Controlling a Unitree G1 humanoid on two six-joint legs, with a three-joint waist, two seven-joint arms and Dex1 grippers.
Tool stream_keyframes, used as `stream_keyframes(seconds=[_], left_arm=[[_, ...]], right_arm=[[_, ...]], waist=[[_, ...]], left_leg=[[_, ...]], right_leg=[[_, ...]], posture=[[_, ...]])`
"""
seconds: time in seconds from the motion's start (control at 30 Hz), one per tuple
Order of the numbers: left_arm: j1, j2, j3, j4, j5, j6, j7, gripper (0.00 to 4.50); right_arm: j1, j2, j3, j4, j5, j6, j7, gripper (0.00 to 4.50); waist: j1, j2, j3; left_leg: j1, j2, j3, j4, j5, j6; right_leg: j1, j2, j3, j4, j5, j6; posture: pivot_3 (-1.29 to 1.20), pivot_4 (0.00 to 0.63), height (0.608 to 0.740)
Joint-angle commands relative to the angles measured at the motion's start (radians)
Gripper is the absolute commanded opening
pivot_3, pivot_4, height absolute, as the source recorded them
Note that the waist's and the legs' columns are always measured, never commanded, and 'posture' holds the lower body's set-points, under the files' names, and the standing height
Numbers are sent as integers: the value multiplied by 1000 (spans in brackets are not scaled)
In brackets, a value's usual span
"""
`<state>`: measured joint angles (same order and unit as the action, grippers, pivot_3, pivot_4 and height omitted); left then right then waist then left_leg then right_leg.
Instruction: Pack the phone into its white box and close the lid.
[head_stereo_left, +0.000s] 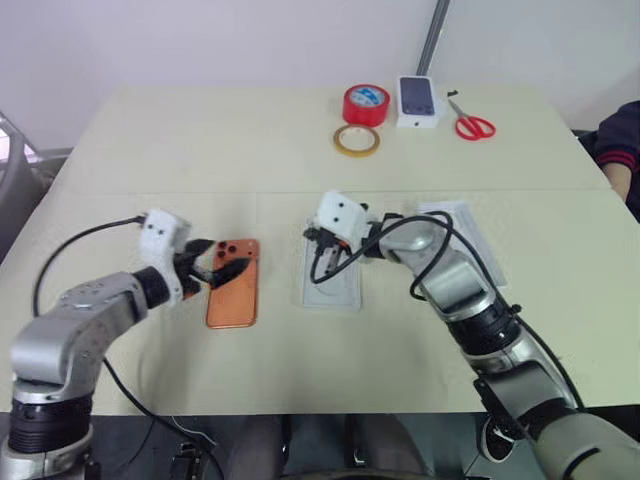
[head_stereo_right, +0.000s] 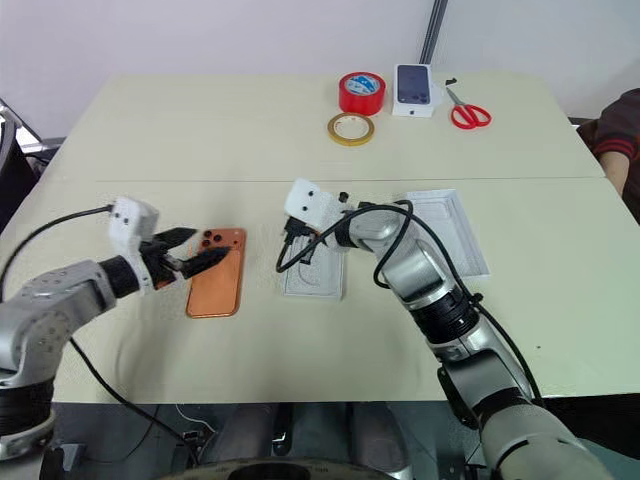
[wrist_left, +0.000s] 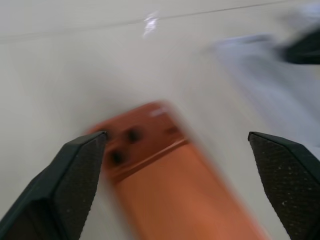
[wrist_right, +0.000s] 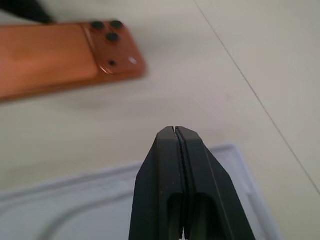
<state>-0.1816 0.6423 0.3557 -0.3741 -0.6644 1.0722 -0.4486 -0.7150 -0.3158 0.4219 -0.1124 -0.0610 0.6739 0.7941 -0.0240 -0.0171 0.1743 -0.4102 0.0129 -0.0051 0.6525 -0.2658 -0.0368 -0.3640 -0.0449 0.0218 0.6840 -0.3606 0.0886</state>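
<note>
Phone (head_stereo_left: 233, 283) lies flat on the worktop (head_stereo_left: 150, 150), on the left side, with its copper-orange back up and the three camera lenses at its far end. The left claw (head_stereo_left: 208, 270) hangs just over that far end with its two black fingers (wrist_left: 75, 175) spread wide, and nothing is between them.

I judge the phone to be stiff, thin and rather heavy for its size, with a smooth back that can slip. Because it lies flat, the fingers cannot go under it easily. The best hold is across the two long edges, near the middle of its length, so that it does not tip. A hold on the lens corner alone could let it swing or drop, and the lenses may be scratched.

To the right of the phone, well apart from it, lies a flat white insert (head_stereo_left: 330, 285) with a rounded recess. The right claw (wrist_right: 181, 137) is just above this insert, its fingers pressed together and holding nothing. Further right, partly behind the right arm, lies a shallow white tray (head_stereo_right: 450, 225); I cannot tell if it is the box or the lid.
</note>
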Motion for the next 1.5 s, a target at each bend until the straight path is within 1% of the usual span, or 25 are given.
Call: stream_keyframes(seconds=[0.03,0.1,0.17,0.3,0.4,0.47,0.67,0.83,1.1,1.2,1.3,1.4,1.5], left_arm=[[-17,-5,100,5,-71,206,73,4490],[-21,-15,132,8,-93,292,92,4490],[-25,-18,133,1,-97,351,106,4490],[-73,-106,157,-29,-136,482,139,4490],[-75,-168,113,-47,-157,538,178,4490],[-61,-207,82,-62,-180,542,204,4490],[-54,-283,54,-78,-266,542,281,4490],[-83,-346,79,-56,-373,542,363,4490],[-150,-363,153,31,-508,542,491,4490],[-153,-347,164,46,-530,542,536,4490],[-161,-341,206,66,-540,542,571,4490],[-174,-351,259,86,-550,539,603,3675],[-178,-357,286,99,-581,539,621,2109]], right_arm=[[-34,50,69,-5,-3,23,6,0],[-49,68,118,29,-17,40,19,0],[-62,80,154,60,-25,41,29,0],[-99,88,262,147,-82,11,50,0],[-106,91,304,176,-109,-32,63,0],[-105,97,306,180,-115,-40,69,0],[-97,101,282,170,-128,-41,77,0],[-87,92,271,158,-134,-43,79,0],[-71,96,263,145,-135,-35,75,0],[-69,97,262,145,-135,-35,73,0],[-68,93,256,141,-136,-38,70,0],[-70,84,240,122,-134,-37,64,0],[-76,65,195,73,-116,-19,66,0]], waist=[[1,0,0],[3,0,0],[6,0,0],[9,-1,-1],[6,-1,-2],[5,0,-4],[10,0,-8],[15,0,-8],[11,0,-8],[7,0,-8],[7,0,-8],[6,-1,-8],[6,-2,-7]], left_leg=[[0,0,0,0,0,0],[0,0,0,0,0,0],[0,0,0,1,0,0],[0,-1,-1,1,0,-1],[0,-1,-1,1,3,-5],[1,-1,-1,0,3,-5],[3,-2,-1,0,3,-5],[3,-3,-2,1,3,-5],[3,-3,-3,1,3,-5],[3,-3,-3,1,3,-6],[3,-3,-3,1,3,-6],[3,-3,-3,0,3,-6],[1,-2,-3,0,4,-7]], right_leg=[[0,0,0,0,0,0],[0,0,0,0,0,0],[0,0,0,0,0,0],[0,-1,-1,0,0,0],[0,-1,-1,0,0,0],[1,-1,-1,0,0,0],[3,-2,-1,0,0,0],[4,-3,-2,-1,0,0],[5,-3,-3,-1,0,0],[4,-3,-3,-1,0,0],[4,-2,-3,-1,0,0],[4,-2,-3,-1,0,0],[2,-2,-3,-1,0,0]], posture=[[0,150,736],[0,150,736],[0,150,736],[0,150,736],[0,150,736],[0,150,736],[0,150,736],[0,150,736],[0,150,736],[0,150,736],[0,150,736],[0,150,736],[0,150,736]])
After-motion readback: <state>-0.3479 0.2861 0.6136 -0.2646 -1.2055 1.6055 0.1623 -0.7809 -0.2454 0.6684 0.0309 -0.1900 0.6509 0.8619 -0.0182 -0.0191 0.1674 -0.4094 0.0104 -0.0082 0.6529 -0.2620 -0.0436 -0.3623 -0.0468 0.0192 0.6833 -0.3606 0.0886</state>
